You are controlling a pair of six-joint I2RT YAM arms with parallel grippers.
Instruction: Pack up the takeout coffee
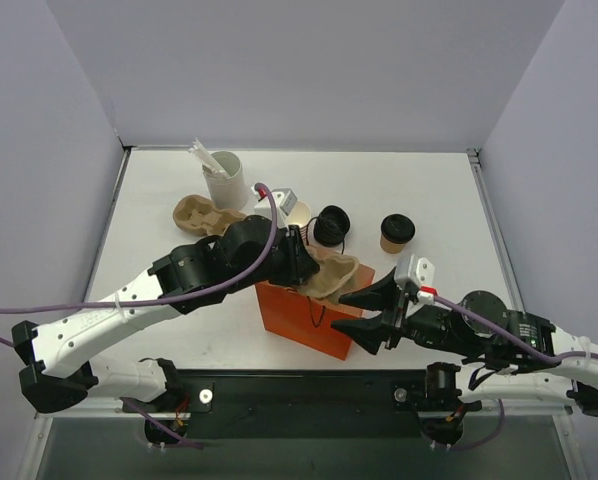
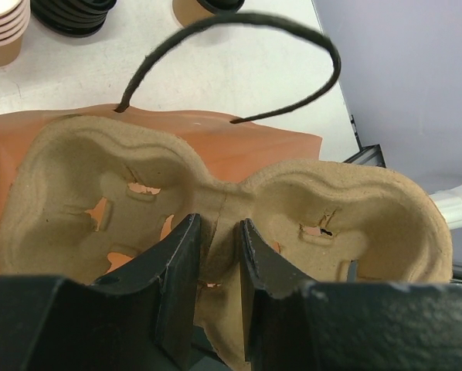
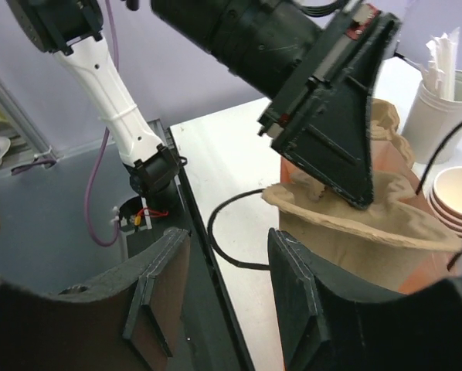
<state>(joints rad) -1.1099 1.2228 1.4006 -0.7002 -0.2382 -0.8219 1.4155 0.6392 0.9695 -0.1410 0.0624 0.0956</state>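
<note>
Top external: right gripper (image 1: 352, 320) near, jaws partly open beside orange paper bag (image 1: 294, 310); left gripper (image 1: 304, 262) clamps tan pulp cup carrier (image 1: 337, 272) over it.
Beyond, tan paper cup with black lid (image 1: 397, 232) stands alone on the table; we judge it light and crushable, so grip mid-wall, gently.

Pulp carrier (image 2: 354, 201) over orange bag (image 1: 299, 315)
</note>
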